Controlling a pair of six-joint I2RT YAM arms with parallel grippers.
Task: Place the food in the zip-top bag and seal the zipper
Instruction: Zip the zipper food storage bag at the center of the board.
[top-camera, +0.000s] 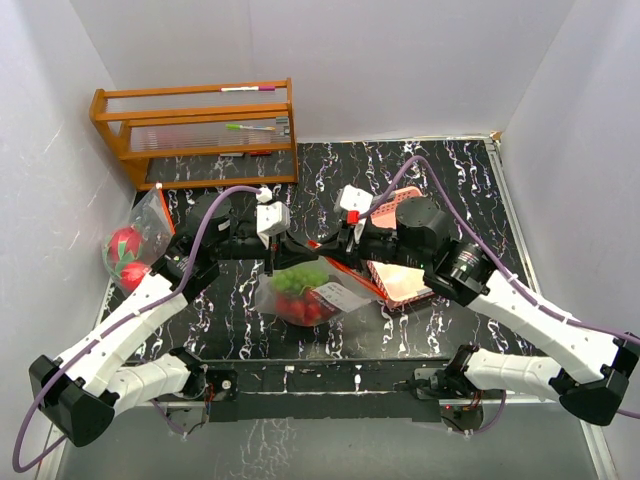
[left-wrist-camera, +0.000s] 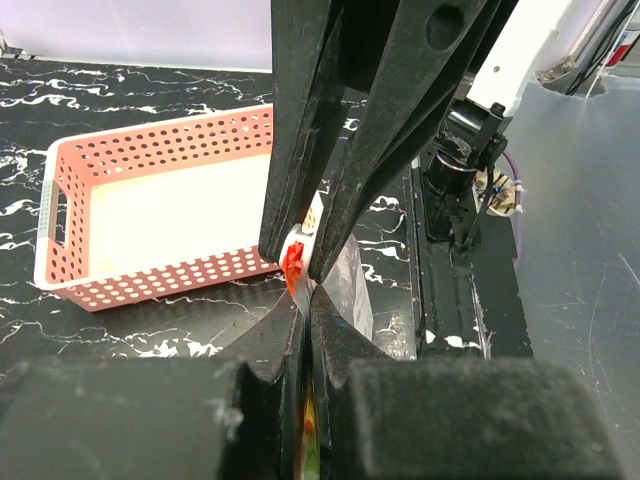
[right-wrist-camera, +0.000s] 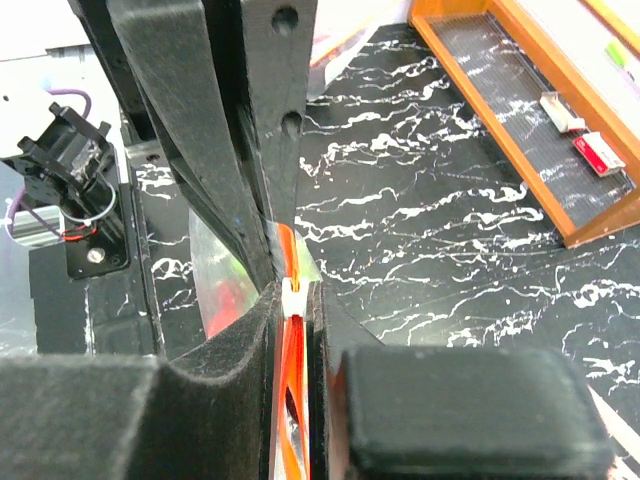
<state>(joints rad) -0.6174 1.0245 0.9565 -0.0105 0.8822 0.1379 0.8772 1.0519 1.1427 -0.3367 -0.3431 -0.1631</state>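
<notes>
A clear zip-top bag (top-camera: 345, 297) lies in the middle of the table, holding green grapes (top-camera: 298, 278) and red fruits (top-camera: 305, 308). My left gripper (top-camera: 272, 265) is shut on the bag's top edge at its left end. In the left wrist view, that gripper (left-wrist-camera: 307, 300) pinches the plastic just short of the red zipper strip (left-wrist-camera: 292, 262). My right gripper (top-camera: 325, 248) faces it closely and is shut on the zipper. In the right wrist view, this gripper (right-wrist-camera: 297, 300) clamps the orange-red strip at its white slider (right-wrist-camera: 293, 293). A pink-red dragon fruit (top-camera: 125, 243) sits at the far left.
A pink mesh basket (top-camera: 412, 296) lies under my right arm, shown in the left wrist view as the basket (left-wrist-camera: 150, 280). A second clear bag (top-camera: 150, 215) holds the dragon fruit. A wooden rack (top-camera: 200, 130) with pens stands at the back left. White walls close in three sides.
</notes>
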